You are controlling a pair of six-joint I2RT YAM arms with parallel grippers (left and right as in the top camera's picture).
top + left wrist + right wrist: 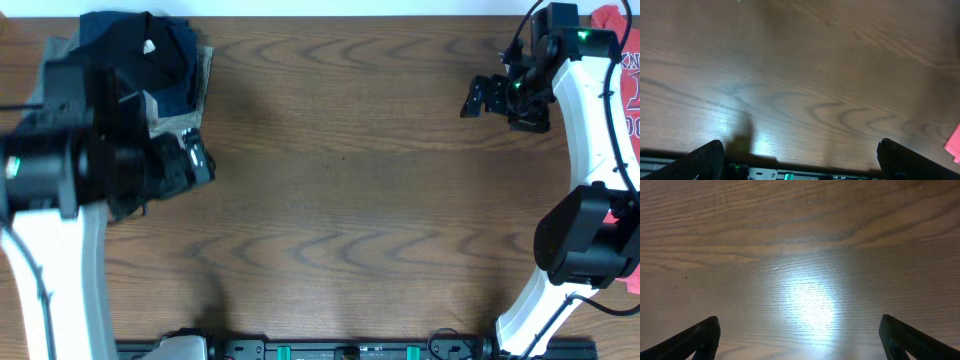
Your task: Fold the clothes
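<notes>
Left arm [60,190]: big and blurred at the left edge of the overhead view, hanging over the front of a clothes pile.
Left gripper [799,150]: jaws spread wide, nothing between them, only bare table [340,170] beneath.
Right gripper [800,330]: likewise spread wide and empty, above bare wood near the far right corner.
Black shirt [135,62]: on top of the pile at the far left corner, white collar label up, front part hidden under the left arm; touched by neither gripper.
Pile under it: navy garment [185,68] and tan garment [206,78] showing along the right side, edges fairly square.
Red t-shirt [625,70]: at the far right edge beside the right arm [590,120], well apart from the shirt.
Fold state: cannot tell; too much covered by the arm.
Step in hand: left arm on the move, right arm still, either about to fetch the shirt or finished with it.
Fetching well: pinch the top layer only, at collar or shoulder, so navy and tan stay put; drag to the open middle of the table; spread flat before any crease.
Folding well: one gripper per side, sleeves in first, then hem to collar, both lifted level to stop soft fabric bunching.
Risk: catching two layers at once, toppling the pile.
</notes>
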